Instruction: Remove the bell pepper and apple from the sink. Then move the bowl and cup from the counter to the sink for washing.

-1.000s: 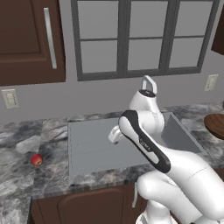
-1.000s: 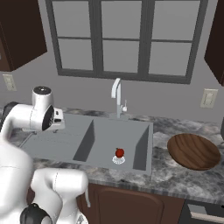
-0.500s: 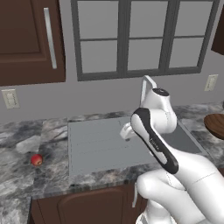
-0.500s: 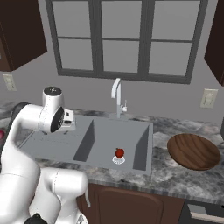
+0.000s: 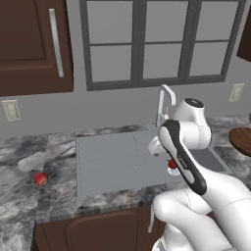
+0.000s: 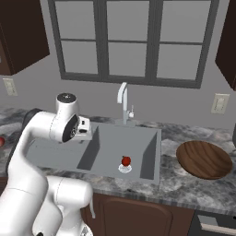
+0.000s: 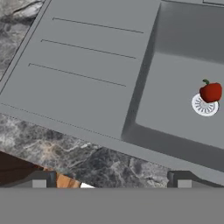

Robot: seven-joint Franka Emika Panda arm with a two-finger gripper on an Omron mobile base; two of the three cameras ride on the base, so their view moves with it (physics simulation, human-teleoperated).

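While the arm leans over the basin, the apple [image 5: 41, 179] lies alone on the marbled tabletop [image 5: 29, 162] at the far left of the left base view, well apart from the sink [image 5: 112, 162]. Moving right, the ribbed drainboard [image 7: 87, 65] runs flat to the edge of the deeper basin, with the chrome faucet [image 6: 122, 103] standing behind it. On the round white drain [image 7: 204, 106] sits the bell pepper [image 7: 211, 92], bright red with a dark stem, touching the drain cover. The fingers [image 7: 111, 179] are spread wide with nothing between them, hanging over the front rim of the sink and the strip of tabletop before it, well short of the pepper. Farthest right, the wooden bowl [image 6: 204, 159] rests on the tabletop just beside the sink.
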